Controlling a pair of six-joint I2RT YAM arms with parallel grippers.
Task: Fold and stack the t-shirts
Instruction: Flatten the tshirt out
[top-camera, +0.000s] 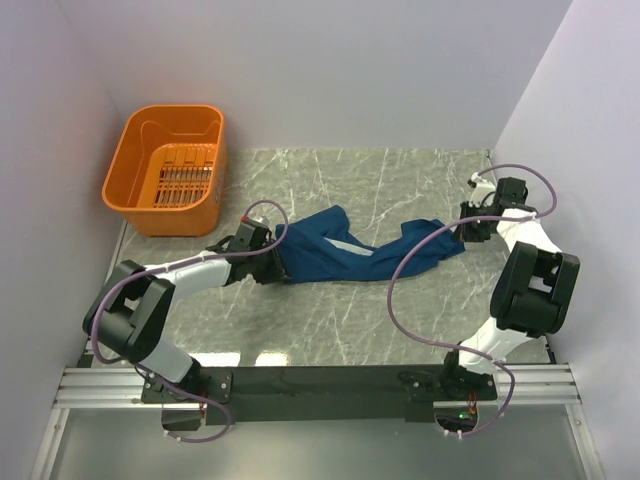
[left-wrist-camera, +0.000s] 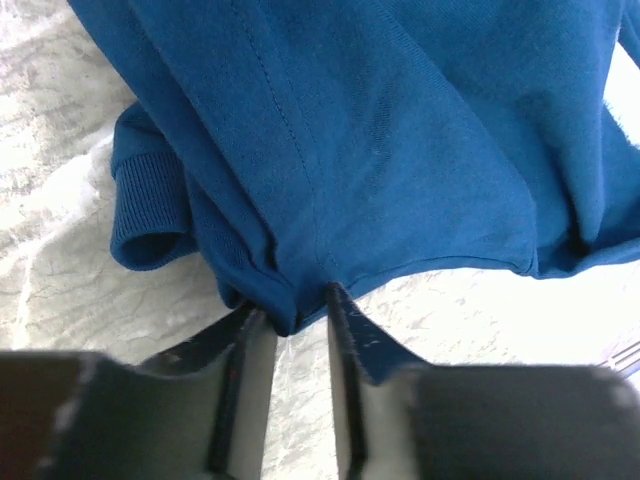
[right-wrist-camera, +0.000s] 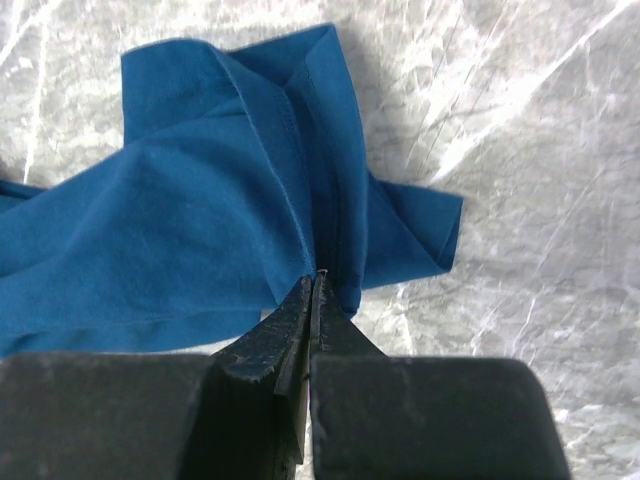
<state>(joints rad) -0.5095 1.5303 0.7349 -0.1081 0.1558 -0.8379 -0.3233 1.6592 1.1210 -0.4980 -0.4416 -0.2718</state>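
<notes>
While the t-shirt lies bunched on the table, right of the orange basket, we find the right gripper clamped on its far hem and the left gripper part-closed around its near-basket edge.

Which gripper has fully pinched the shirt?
The right gripper: its fingers are pressed shut on the t-shirt. The left gripper shows a gap.

Crumpled cotton t-shirt plain dark navy-blue. Slatted plastic basket orange. Tabletop grey marble pattern, pale veins.
</notes>
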